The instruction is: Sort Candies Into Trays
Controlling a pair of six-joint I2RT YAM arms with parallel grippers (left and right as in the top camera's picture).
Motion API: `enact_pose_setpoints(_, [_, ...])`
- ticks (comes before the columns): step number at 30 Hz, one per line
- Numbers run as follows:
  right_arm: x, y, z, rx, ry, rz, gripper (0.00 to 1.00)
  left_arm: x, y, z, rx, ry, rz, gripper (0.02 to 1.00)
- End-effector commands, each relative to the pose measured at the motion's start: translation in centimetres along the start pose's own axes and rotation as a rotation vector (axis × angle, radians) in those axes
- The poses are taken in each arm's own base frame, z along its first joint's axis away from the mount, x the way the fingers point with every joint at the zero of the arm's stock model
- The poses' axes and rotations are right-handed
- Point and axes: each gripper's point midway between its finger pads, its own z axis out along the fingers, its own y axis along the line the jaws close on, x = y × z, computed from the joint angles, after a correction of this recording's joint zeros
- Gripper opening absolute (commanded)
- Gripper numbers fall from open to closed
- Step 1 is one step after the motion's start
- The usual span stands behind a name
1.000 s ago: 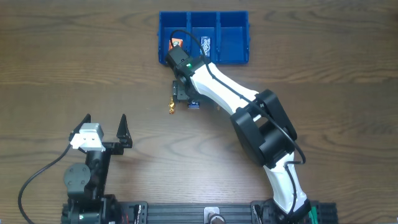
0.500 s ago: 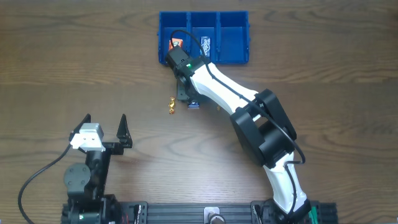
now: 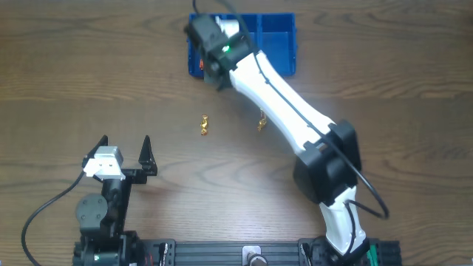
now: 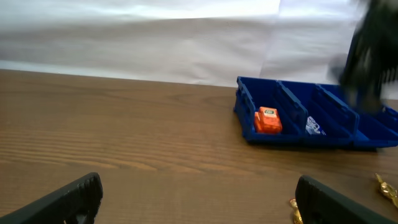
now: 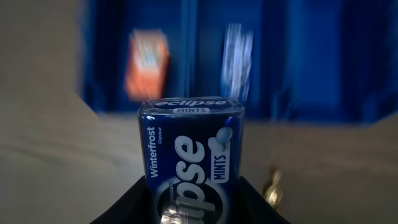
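My right gripper (image 3: pixel 213 68) is shut on a dark blue mint tin (image 5: pixel 191 155), held upright above the table near the front left corner of the blue three-compartment tray (image 3: pixel 284 46). An orange candy (image 5: pixel 148 62) lies in the tray's left compartment and a blue-white packet (image 5: pixel 236 53) in the middle one. Two gold-wrapped candies (image 3: pixel 205 124) (image 3: pixel 261 120) lie on the table in front of the tray. My left gripper (image 3: pixel 126 146) stands open and empty near the left front of the table.
The wooden table (image 3: pixel 399 125) is bare around the gold candies. The tray's right compartment (image 3: pixel 277 33) holds nothing I can see. From the left wrist view the tray (image 4: pixel 348 140) sits far ahead, with the orange candy (image 4: pixel 268 119) in it.
The right gripper rose from the table with the blue mint tin and moved toward the tray. The second gold candy, hidden under the arm before, now shows. The left arm stayed still.
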Motion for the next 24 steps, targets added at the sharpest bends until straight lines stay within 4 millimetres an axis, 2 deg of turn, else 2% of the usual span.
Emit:
enact_pose_setpoints(1, [-6.9, -3.7, -3.7, 0.065, -0.218, 0.030, 0.277, 1.7, -0.5, 0.0, 0.031, 0.058, -0.019, 0.998])
enact_pose_setpoints(4, [-8.5, -4.3, -2.9, 0.064, -0.258, 0.036, 0.275, 1.7, -0.5, 0.0, 0.031, 0.058, -0.019, 0.998])
enact_pose_setpoints(7, [-8.8, -4.6, -0.9, 0.078, -0.254, 0.026, 0.277, 1.7, -0.5, 0.0, 0.031, 0.058, -0.019, 0.996])
enact_pose_setpoints(11, [-7.7, -5.2, 3.4, 0.105, -0.189, 0.017, 0.277, 1.7, -0.5, 0.0, 0.031, 0.058, -0.019, 0.998])
enact_pose_setpoints(15, [-6.4, -5.2, 6.5, 0.111, -0.137, 0.008, 0.275, 1.7, -0.5, 0.0, 0.031, 0.058, -0.019, 0.998])
enact_pose_setpoints(18, [-6.0, -4.8, 7.6, 0.100, -0.124, 0.005, 0.277, 1.7, -0.5, 0.0, 0.031, 0.058, -0.019, 0.998])
enact_pose_setpoints(24, [-6.1, -4.8, 8.1, 0.100, -0.127, 0.009, 0.277, 1.7, -0.5, 0.0, 0.031, 0.058, -0.019, 0.998])
